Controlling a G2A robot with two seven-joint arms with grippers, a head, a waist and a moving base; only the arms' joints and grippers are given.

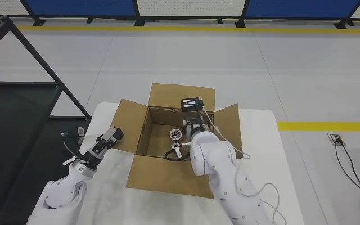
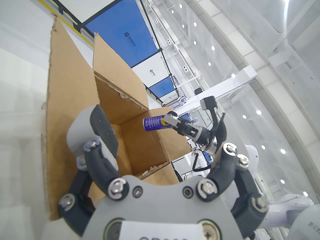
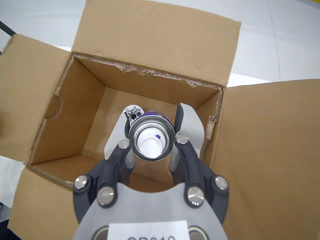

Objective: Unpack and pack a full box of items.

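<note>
An open cardboard box stands on the white table, all its flaps folded out. My right gripper hangs over the box's opening, shut on a purple spray can with a white cap. The box's inside holds a round white item below the can. In the top view the can sits over the box's middle, in the right gripper. My left gripper is open beside the box's left flap, holding nothing. From the left wrist view, its fingers spread wide in front of the flap, with the can beyond.
The table has bare surface left of and in front of the box. A small dark device with cables lies at the table's left edge. A black metal frame stands off to the left. A yellow floor line runs on the right.
</note>
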